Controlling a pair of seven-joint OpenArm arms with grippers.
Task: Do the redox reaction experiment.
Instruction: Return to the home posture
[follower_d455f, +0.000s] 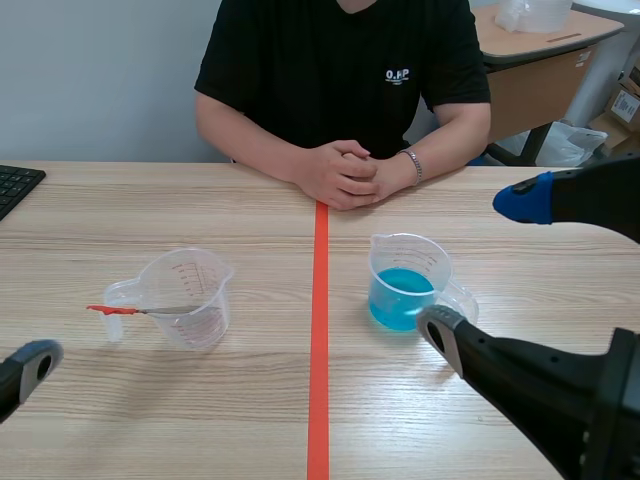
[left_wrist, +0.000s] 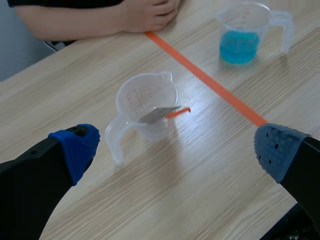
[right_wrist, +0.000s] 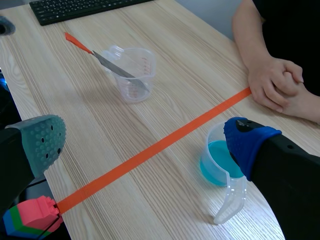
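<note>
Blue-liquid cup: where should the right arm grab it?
Probably the handle: it juts from the cup toward the robot's right, clear of the wall. Bring the open right tool in from that side, keeping the cup upright for its blue liquid.

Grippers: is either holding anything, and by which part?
Nothing is held. The left gripper is open short of the clear cup; the right gripper is open near the blue cup.

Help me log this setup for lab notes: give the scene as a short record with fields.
Empty cup: clear, left of the tape line, a metal strip with orange-red end leaning in it
Blue cup: clear, part-filled with blue liquid, right of the tape
Left gripper: fingers open, short of the empty cup
Right gripper: fingers open, beside the blue cup
Person: clasped hands on the far edge
</note>
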